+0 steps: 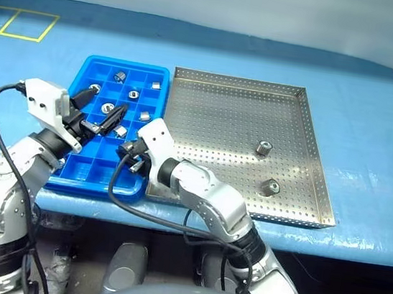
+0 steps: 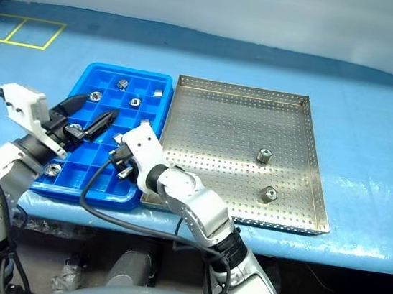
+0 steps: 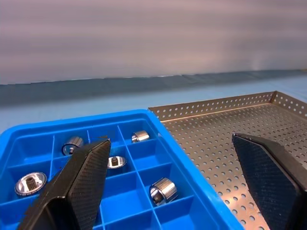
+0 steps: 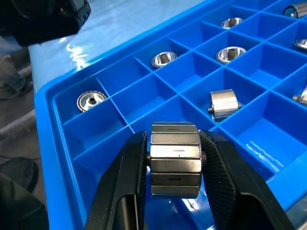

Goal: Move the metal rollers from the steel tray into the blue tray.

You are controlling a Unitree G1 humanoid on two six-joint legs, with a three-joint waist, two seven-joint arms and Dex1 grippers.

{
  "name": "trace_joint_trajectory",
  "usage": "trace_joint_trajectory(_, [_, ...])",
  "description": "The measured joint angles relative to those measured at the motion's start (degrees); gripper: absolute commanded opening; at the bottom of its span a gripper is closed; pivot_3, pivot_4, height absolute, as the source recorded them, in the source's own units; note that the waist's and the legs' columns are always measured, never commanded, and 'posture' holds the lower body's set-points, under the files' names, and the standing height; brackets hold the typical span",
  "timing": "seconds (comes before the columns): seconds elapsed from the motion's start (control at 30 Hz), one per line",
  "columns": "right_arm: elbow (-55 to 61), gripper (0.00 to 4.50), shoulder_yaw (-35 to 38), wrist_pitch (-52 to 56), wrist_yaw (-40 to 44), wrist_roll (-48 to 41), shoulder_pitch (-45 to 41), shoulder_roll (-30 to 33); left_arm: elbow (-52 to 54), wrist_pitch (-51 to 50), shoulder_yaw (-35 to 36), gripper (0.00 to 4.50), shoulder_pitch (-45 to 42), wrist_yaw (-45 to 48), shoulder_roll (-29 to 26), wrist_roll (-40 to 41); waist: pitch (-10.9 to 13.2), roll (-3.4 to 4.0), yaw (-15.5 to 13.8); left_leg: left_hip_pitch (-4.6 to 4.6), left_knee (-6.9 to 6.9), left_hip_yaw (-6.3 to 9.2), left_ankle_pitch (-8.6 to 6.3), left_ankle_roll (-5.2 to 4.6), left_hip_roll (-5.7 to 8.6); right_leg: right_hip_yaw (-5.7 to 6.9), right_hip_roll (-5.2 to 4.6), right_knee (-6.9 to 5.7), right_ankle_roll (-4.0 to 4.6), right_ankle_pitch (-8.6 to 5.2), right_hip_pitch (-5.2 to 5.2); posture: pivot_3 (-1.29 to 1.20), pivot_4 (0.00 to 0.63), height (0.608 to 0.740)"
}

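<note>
**Op:** From the head camera I see the right claw (image 1: 129,154) over the near edge of the blue tray (image 1: 76,179), which sits toward the counter's (image 1: 373,127) left end with the steel tray (image 1: 308,125) touching its right side. The left claw (image 1: 101,114) hangs over the blue tray's middle, jaws spread wide, nothing in them.

**Spotter:** What's left in the steel tray?

**Op:** Two metal rollers (image 1: 263,148), both in its right half, well apart from the arms. Several more already lie in the blue tray's compartments.

**Spotter:** Left wrist camera?

**Op:** Its two black fingers (image 3: 81,177) stand far apart and empty, with the blue tray's far corner and the steel tray's perforated floor beyond.

**Spotter:** And the right wrist?

**Op:** There the jaws are closed partway on one roller (image 4: 175,159), gripped by its flat ends: a short, shiny, faceted silver cylinder, held above a near-edge compartment. I'd judge this the placing step. Next I need to centre it over an empty cell, lower it below the divider walls, then open so it doesn't catch a wall.
</note>
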State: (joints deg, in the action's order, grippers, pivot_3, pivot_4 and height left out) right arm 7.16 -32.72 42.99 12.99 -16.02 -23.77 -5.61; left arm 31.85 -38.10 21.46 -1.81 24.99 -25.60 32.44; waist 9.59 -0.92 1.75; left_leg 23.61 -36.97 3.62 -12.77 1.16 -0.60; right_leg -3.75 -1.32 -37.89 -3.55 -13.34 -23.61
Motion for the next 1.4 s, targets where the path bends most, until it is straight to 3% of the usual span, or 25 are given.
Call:
trace_joint_trajectory(0.2, [-2.52, 1.31, -0.22, -1.50, 2.06, 1.99, 0.05, -0.67, 0.33, 0.04, -0.02, 4.46, 0.67, -0.52, -0.42, 0.01, 0.00, -0.01, -0.42, 0.01, 0.01, 0.02, 0.00, 0.01, 0.00, 0.01, 0.00, 0.01, 0.00, 0.00, -0.01, 0.10, 0.150, 0.740])
trace_joint_trajectory(0.43, [3.19, 1.31, -0.21, 3.93, 7.49, -0.58, 1.83, 2.84, 0.34, 0.23, -0.08, 4.46, 0.89, -1.17, -0.54, 0.00, 0.00, -0.01, -0.64, -0.02, 0.01, 0.05, 0.00, 0.01, 0.00, 0.04, 0.00, 0.00, -0.01, -0.05, 0.02, 0.08, 0.150, 0.740])
trace_joint_trajectory(0.77, [-2.77, 1.31, 3.94, -1.25, 1.04, 5.14, -0.33, -1.28, 0.27, 1.10, -1.29, 4.46, 0.26, -1.23, -0.54, 0.00, -0.01, -0.02, -0.65, 0.01, 0.01, 0.04, 0.03, 0.05, 0.01, 0.03, -0.01, 0.00, -0.24, -0.15, 0.00, 0.08, 0.150, 0.740])
trace_joint_trajectory(1.13, [-5.40, 1.31, 3.38, -3.16, 1.54, 8.90, -0.96, -1.58, 0.13, 1.15, -1.84, 4.46, 0.25, -1.18, -1.08, -0.02, -0.03, -0.04, -0.44, -0.14, 0.01, 0.03, 0.04, 0.05, 0.00, 0.02, 0.00, -0.02, -0.02, -0.32, 0.13, 0.07, 0.150, 0.740])
trace_joint_trajectory(1.17, [-5.27, 2.03, 3.42, -3.16, 1.90, 8.91, -0.78, -1.55, 0.00, 1.15, -1.86, 4.50, 0.25, -1.18, -1.08, -0.02, -0.05, -0.06, -0.48, -0.14, 0.01, 0.03, 0.04, 0.05, 0.00, 0.02, -0.01, -0.02, -0.01, -0.33, 0.14, 0.07, 0.150, 0.740])
trace_joint_trajectory(1.33, [-4.19, 3.49, 3.40, -2.82, 2.84, 8.74, -0.23, -1.44, -0.47, 1.15, -2.50, 4.50, -0.29, -1.15, -1.11, -0.02, -0.07, -0.09, -0.54, -0.15, 0.00, 0.06, 0.04, 0.06, 0.00, 0.03, 0.00, -0.03, -0.01, -0.33, 0.15, 0.05, 0.150, 0.740])
trace_joint_trajectory(1.4, [-3.68, 3.49, 4.31, -2.72, 2.12, 8.76, 0.19, -1.30, -0.70, 1.15, -2.92, 4.50, -0.80, -1.10, -1.11, -0.02, -0.08, -0.09, -0.62, -0.14, -0.02, 0.06, 0.07, 0.06, 0.02, 0.03, -0.02, -0.02, -0.01, -0.33, 0.17, 0.04, 0.150, 0.740])
